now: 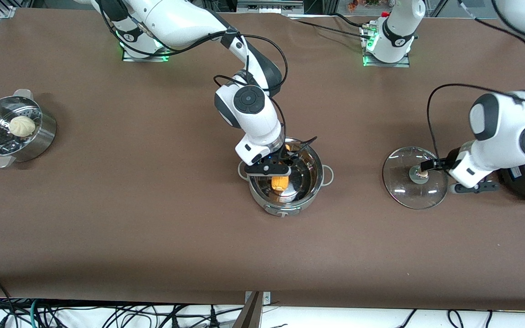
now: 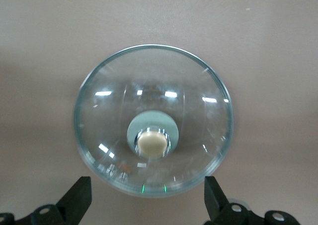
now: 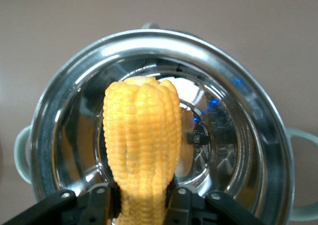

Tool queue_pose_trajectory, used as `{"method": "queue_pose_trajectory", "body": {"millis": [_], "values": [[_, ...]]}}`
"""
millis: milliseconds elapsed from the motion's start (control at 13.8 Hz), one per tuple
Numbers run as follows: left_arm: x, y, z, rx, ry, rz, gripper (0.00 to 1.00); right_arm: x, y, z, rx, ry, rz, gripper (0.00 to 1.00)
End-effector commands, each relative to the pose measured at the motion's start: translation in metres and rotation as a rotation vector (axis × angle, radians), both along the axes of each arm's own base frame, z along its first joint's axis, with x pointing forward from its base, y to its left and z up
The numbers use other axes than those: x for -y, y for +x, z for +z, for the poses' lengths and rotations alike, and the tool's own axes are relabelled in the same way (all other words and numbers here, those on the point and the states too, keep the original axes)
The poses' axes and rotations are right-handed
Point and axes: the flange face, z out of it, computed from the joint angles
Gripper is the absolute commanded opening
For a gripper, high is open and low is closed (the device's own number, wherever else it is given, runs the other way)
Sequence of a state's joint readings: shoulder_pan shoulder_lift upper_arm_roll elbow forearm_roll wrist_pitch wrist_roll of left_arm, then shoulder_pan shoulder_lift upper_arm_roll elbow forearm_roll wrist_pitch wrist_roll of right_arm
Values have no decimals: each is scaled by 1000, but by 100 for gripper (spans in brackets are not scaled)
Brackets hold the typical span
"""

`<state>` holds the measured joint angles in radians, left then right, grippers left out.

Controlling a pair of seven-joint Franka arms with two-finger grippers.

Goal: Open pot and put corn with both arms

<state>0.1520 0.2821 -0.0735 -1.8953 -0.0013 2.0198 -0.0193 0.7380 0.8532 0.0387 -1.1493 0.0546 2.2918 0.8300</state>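
I had the right gripper (image 1: 275, 175) clamped on the corn (image 1: 280, 183) over the open pot (image 1: 310, 190). Left gripper (image 2: 146, 197) spread above the lid (image 1: 414, 193). Risk: cob bouncing out if dropped from height.

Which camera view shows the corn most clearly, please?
The right wrist view: the corn fills the middle, kernels plain, held by the right gripper over the open pot. The front view shows only a small orange end under that gripper. The left wrist view shows none.
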Motion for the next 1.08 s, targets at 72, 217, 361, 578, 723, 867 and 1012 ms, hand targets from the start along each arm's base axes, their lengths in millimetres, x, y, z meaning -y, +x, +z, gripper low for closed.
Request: {"method": "queue_pose_trajectory", "body": {"millis": [72, 217, 361, 578, 723, 867, 1012], "values": [[4, -24, 121, 12, 7, 10, 100, -7, 2, 3, 47, -15, 15, 100], [12, -23, 177, 56, 19, 56, 100, -6, 2, 7, 64, -31, 27, 100], [37, -20, 230, 86, 34, 83, 100, -5, 1, 14, 62, -36, 31, 100], [45, -21, 249, 102, 37, 128, 100, 44, 16, 79, 29, -150, 132, 100], [43, -20, 248, 100, 35, 119, 100, 121, 36, 134, -20, -251, 204, 100], [41, -20, 248, 103, 30, 124, 100, 212, 58, 180, -75, -258, 233, 100], [40, -20, 250, 106, 31, 129, 100, 316, 80, 209, -152, -215, 213, 100]]}}
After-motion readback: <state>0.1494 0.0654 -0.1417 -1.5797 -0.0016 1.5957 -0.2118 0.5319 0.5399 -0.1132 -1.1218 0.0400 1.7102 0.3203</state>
